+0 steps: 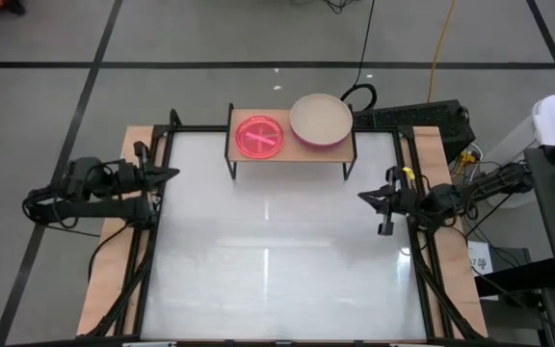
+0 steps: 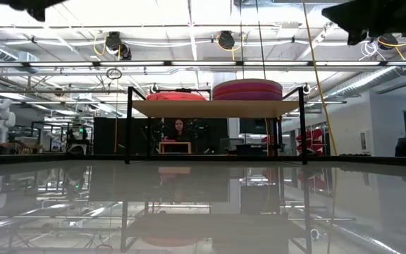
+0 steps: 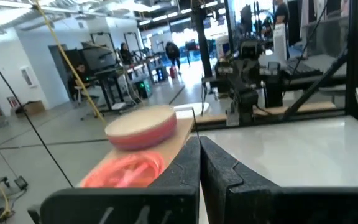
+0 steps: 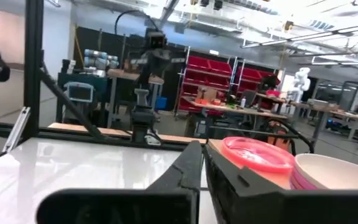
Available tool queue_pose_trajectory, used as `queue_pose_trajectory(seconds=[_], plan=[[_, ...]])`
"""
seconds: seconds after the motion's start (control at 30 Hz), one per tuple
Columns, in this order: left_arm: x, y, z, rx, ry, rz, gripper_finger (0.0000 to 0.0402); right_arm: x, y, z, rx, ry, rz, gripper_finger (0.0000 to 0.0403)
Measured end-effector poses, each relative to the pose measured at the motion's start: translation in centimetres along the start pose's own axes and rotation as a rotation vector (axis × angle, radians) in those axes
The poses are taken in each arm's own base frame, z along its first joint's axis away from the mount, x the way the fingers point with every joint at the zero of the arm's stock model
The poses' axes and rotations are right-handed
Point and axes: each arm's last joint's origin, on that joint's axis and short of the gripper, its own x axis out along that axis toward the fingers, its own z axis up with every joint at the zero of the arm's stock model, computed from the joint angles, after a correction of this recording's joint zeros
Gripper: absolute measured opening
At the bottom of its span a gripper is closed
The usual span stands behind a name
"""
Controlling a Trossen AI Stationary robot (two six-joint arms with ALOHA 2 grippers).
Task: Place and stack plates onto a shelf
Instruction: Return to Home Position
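The shelf [image 1: 292, 149] stands at the table's far edge on thin black legs. Two stacks of plates rest on its wood top: a low stack topped by a translucent pink plate [image 1: 260, 136] on the left, and a taller stack topped by a beige plate [image 1: 321, 119] over magenta and purple ones [image 2: 247, 90] on the right. My left gripper [image 1: 174, 173] is shut and hovers at the table's left edge. My right gripper [image 1: 362, 197] is shut and hovers at the right edge. Neither holds anything.
The white table [image 1: 277, 260] has wood side strips and a black frame [image 1: 167, 145]. Cables and a black box [image 1: 432, 120] lie behind the far right corner. People sit in the room beyond [image 2: 179, 130].
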Motion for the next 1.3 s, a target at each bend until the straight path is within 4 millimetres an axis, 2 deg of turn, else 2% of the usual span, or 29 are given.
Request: queue_pose_trajectory(seconds=[0.27,0.37,0.57,0.73,0.83,1.0,1.3], plan=[[-0.2,-0.9,-3.9,-0.039,0.014,-0.003,0.0001,-0.7,-0.1,-1.2,0.006,0.033,0.012,0.0001],[0.5,-1.2,-5.0,-0.048,0.033,-0.013,0.0001,-0.8,0.0,-1.5,0.025,0.061,0.02,0.0001],[1.9,-1.9,-6.2,-0.108,-0.102,-0.025,0.0001,-0.9,0.4,-2.9,0.105,0.152,0.056,0.0],[2.9,-2.5,-7.9,-0.127,-0.175,-0.055,0.0001,-1.1,0.8,-5.2,0.117,0.163,0.053,0.0],[3.3,-2.9,-8.9,-0.149,-0.233,-0.073,0.0001,-1.0,0.6,-4.4,0.142,0.068,0.038,0.0],[3.8,-3.5,-10.8,-0.151,-0.268,-0.093,0.0001,-1.0,0.6,-4.7,0.134,0.09,0.036,0.0],[3.8,-3.5,-10.9,-0.123,-0.256,-0.09,0.0001,-1.1,0.5,-4.6,0.107,0.078,0.023,0.0]])
